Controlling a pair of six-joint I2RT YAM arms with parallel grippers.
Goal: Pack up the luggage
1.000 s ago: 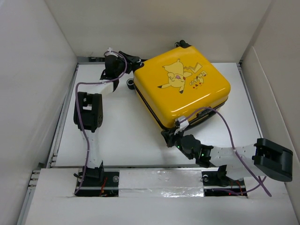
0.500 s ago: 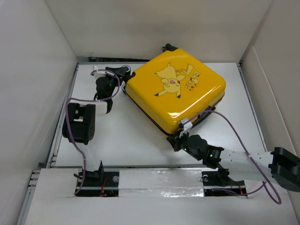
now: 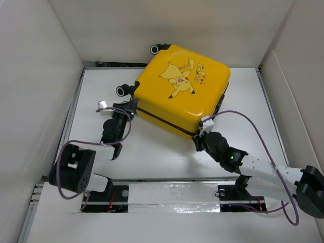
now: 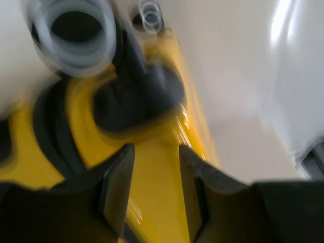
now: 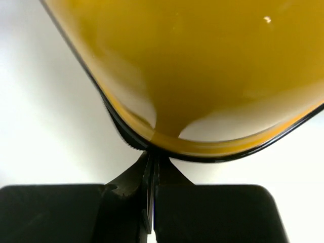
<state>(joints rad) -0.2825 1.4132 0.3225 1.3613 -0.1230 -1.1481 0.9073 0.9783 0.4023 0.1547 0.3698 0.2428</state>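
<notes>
The closed luggage lies Pikachu-up at the back of the worktop. The left fingers are spread astride its wheel-side edge; the right fingers are pressed together at the zipper band. The shell should be steadied while the band is followed closely.

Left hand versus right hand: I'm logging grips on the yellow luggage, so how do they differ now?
The left hand is open, fingers apart with the luggage showing in the gap; the right hand is shut, tips at the black zipper band. The left hand sits by a wheel; the right hand is at the luggage's near corner. Both are at the luggage's edge.
</notes>
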